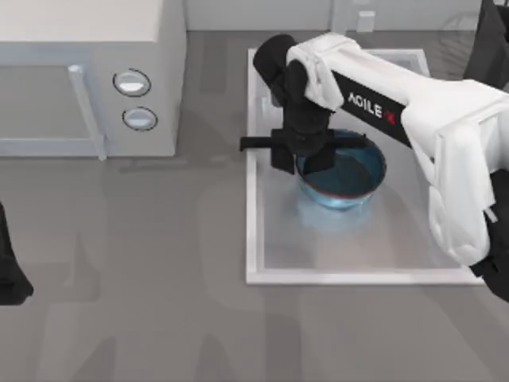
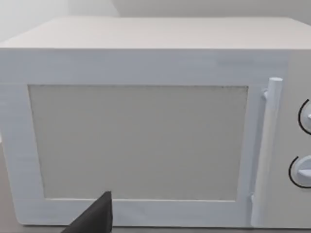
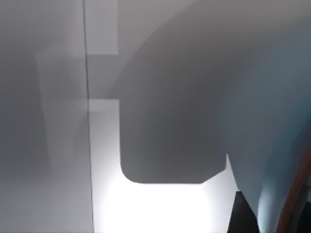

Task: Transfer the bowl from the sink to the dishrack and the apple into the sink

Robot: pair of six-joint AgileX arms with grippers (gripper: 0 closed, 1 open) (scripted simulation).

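Note:
The deep blue bowl is in the middle of the white sink, right of the table's centre. My right gripper reaches down from the back over the bowl's left rim and is shut on it. In the right wrist view the bowl's blue wall and reddish rim line fill one side, with a dark fingertip against it and the pale basin floor behind. My left gripper is parked at the table's far left edge. The apple is out of view.
A white microwave with two round knobs stands at the back left. The white faucet post rises behind the sink. A dark shape sits at the back right corner; I cannot tell whether it is the dishrack.

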